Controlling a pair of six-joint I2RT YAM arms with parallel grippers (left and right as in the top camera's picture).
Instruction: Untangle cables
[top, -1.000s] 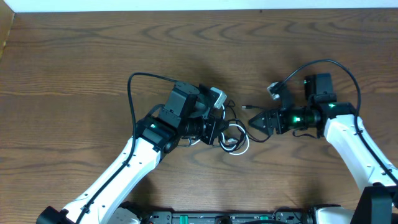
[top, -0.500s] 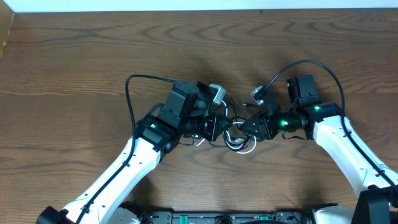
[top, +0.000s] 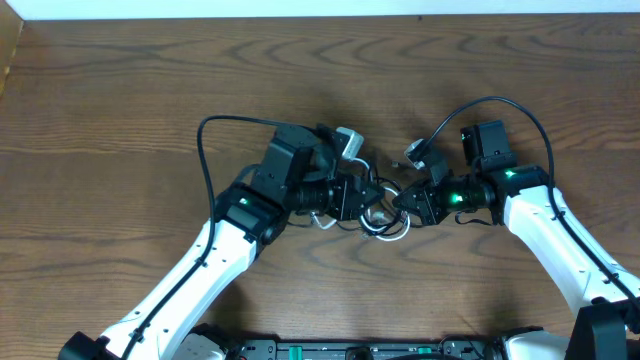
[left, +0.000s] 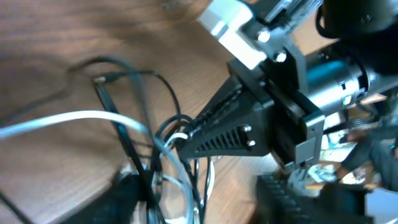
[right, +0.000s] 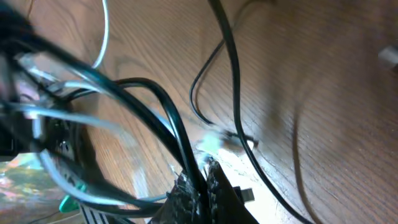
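The white cable (top: 388, 228) and the black cable (top: 372, 188) lie tangled in loops at the table's centre, between both arms. My left gripper (top: 362, 196) stands open at the tangle's left side. In the left wrist view its jaws (left: 208, 202) are apart, with the white cable (left: 74, 117) and black cable (left: 124, 140) running between them. My right gripper (top: 398, 200) meets the tangle from the right. In the right wrist view it (right: 200, 177) is shut on a black cable (right: 161, 106), and the white cable (right: 102, 37) curves off to the upper left.
The wooden table (top: 120, 90) runs to a pale strip at its far edge. Thick black arm cables (top: 205, 150) (top: 520, 105) arch over the left arm and the right arm. A small plug (right: 239, 142) lies on the wood just past the right fingertips.
My right gripper moved left into the tangle and shut on the black cable. My left gripper, shut before, has opened; the loops have bunched tighter between the two grippers.
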